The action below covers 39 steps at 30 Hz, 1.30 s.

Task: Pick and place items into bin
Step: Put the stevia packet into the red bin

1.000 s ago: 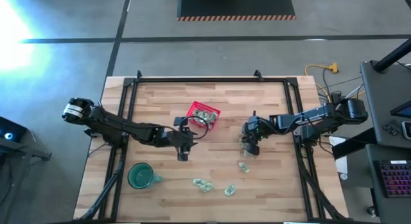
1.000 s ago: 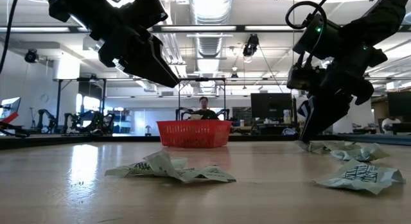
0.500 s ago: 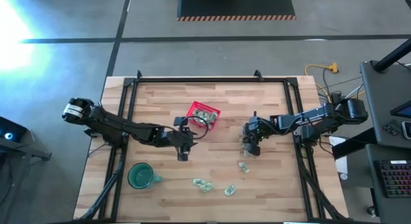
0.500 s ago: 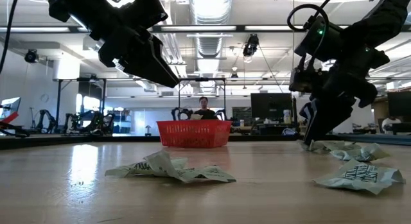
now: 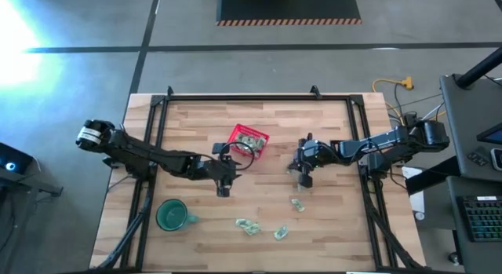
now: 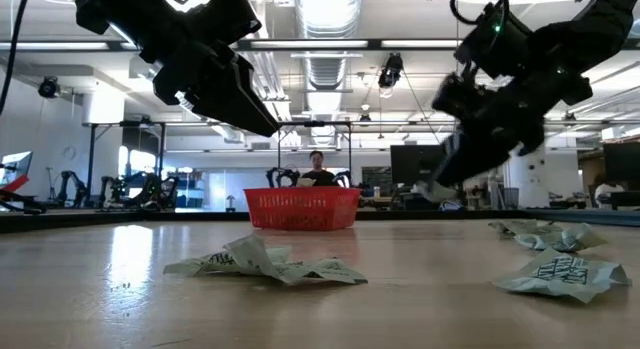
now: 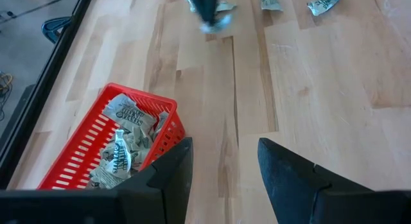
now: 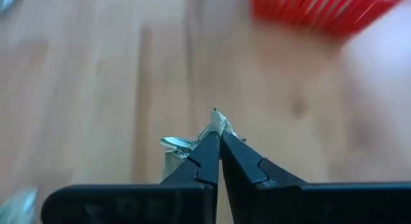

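Slippage is the risk: the right gripper (image 8: 217,131), fingers clenched on only a corner of a crinkled wrapped piece (image 8: 186,144) lifted off the surface (image 5: 337,140), could shed it short of the red basket (image 5: 248,140), while the left gripper (image 7: 221,161) waits beside it, fingers spread.

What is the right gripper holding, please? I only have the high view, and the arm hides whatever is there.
Observer: The right wrist view shows the right gripper shut on one crinkled wrapped piece.
Operator: Thank you. Is it clear of the wood?
Observer: Yes, in the low view it hangs above the table, not touching it.
Operator: And the left one?
Observer: The left wrist view shows the left gripper with its fingers apart and nothing between them.
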Tool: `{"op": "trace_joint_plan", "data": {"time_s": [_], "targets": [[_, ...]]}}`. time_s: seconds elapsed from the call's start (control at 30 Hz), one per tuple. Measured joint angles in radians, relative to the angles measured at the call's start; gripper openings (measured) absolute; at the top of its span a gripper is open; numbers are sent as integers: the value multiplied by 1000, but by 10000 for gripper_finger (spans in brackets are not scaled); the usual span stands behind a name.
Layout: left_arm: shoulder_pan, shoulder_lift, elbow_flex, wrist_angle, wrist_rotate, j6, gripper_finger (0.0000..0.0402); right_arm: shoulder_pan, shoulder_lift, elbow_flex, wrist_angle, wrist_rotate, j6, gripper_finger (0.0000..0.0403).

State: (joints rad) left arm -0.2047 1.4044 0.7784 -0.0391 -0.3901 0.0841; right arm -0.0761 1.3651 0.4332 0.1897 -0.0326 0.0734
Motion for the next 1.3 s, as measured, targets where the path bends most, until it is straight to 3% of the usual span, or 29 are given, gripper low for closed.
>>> {"op": "trace_joint_plan", "data": {"time_s": [0.2, 0.4, 0.87, 1.3], "targets": [[0, 0, 0, 0, 0, 1, 160, 0, 22, 0, 301, 207, -49, 8], [0, 0, 0, -3, 0, 1, 160, -13, 134, 49, 509, 294, -85, 8], [-17, -14, 2, -84, 0, -1, 160, -100, 510, 384, 427, 306, -144, 8], [-16, -17, 2, -102, -3, 0, 160, -109, 490, 429, 256, 325, -140, 10]]}}
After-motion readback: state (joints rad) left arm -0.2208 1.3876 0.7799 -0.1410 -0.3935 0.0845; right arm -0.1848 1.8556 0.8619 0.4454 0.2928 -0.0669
